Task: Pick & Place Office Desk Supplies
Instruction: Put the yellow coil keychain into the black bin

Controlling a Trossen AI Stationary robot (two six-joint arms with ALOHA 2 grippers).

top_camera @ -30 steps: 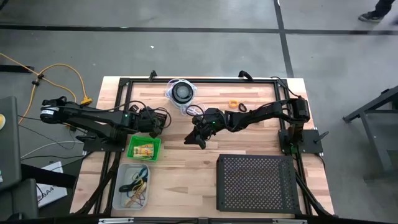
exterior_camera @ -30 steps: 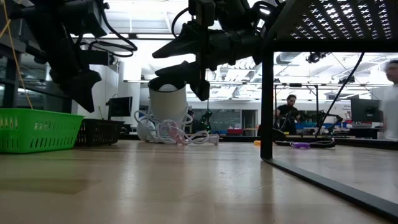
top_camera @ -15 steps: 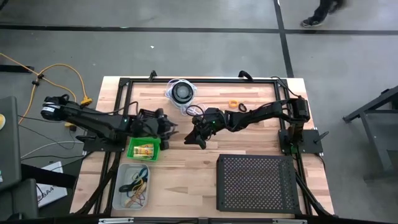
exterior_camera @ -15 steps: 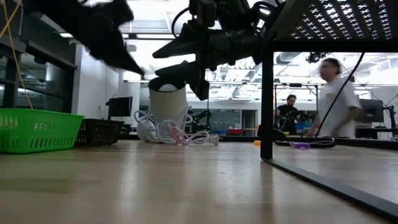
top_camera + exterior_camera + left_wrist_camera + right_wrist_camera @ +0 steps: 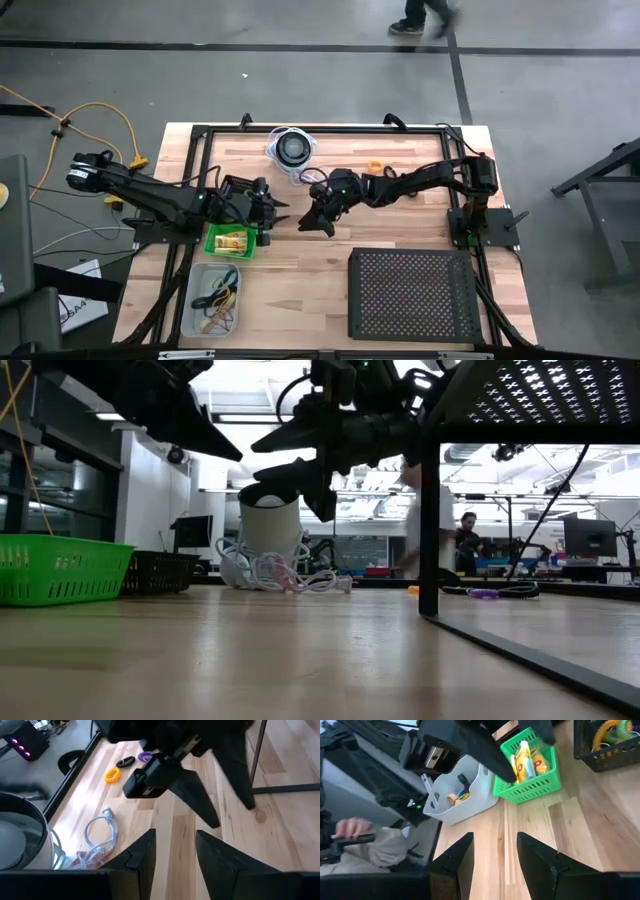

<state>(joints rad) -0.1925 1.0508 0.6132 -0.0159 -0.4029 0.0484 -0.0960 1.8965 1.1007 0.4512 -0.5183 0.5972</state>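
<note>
Grippers hover empty and spread, left gripper [image 5: 277,208] beside the green plastic basket [image 5: 250,240] of yellow packets [image 5: 231,241], right gripper [image 5: 318,222] mid-table, loose rings [image 5: 124,763] waiting at one o'clock, seemingly between picks.

black perforated tray [image 5: 412,295] front right | corded disc [image 5: 292,149] at back | green basket [image 5: 232,240] left

The left arm reaches in from the table's left edge, its left gripper [image 5: 274,210] pointing toward the right arm with fingers [image 5: 142,855] parted and nothing between them. The right arm stretches from the right side, elbow bent, its right gripper [image 5: 318,224] angled down, fingers [image 5: 457,857] apart and empty, facing the left one.
</note>
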